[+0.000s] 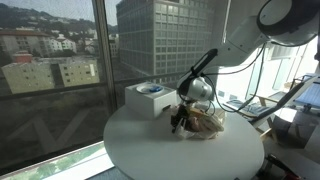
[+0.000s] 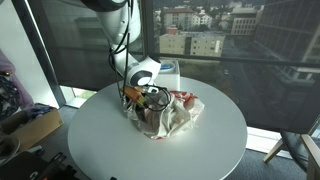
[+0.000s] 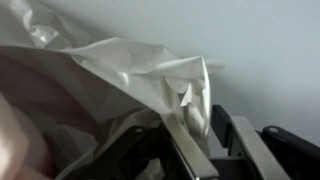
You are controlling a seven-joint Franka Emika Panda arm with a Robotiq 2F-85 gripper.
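Observation:
A crumpled translucent plastic bag [image 1: 207, 122] [image 2: 172, 113] lies near the middle of the round white table [image 1: 150, 152] [image 2: 100, 140]. My gripper [image 1: 181, 121] [image 2: 141, 100] is down at the bag's edge in both exterior views. In the wrist view the bag [image 3: 100, 75] fills the left and centre. One raised fold of it runs down between my fingers [image 3: 190, 145], and the gripper [image 3: 192, 112] is narrowed onto that fold. What is inside the bag shows through in part.
A white box with a blue top [image 1: 148, 97] stands on the table just behind the gripper, towards the window. Large window panes rise beyond the table's far rim. Cluttered furniture [image 2: 25, 125] sits beside the table.

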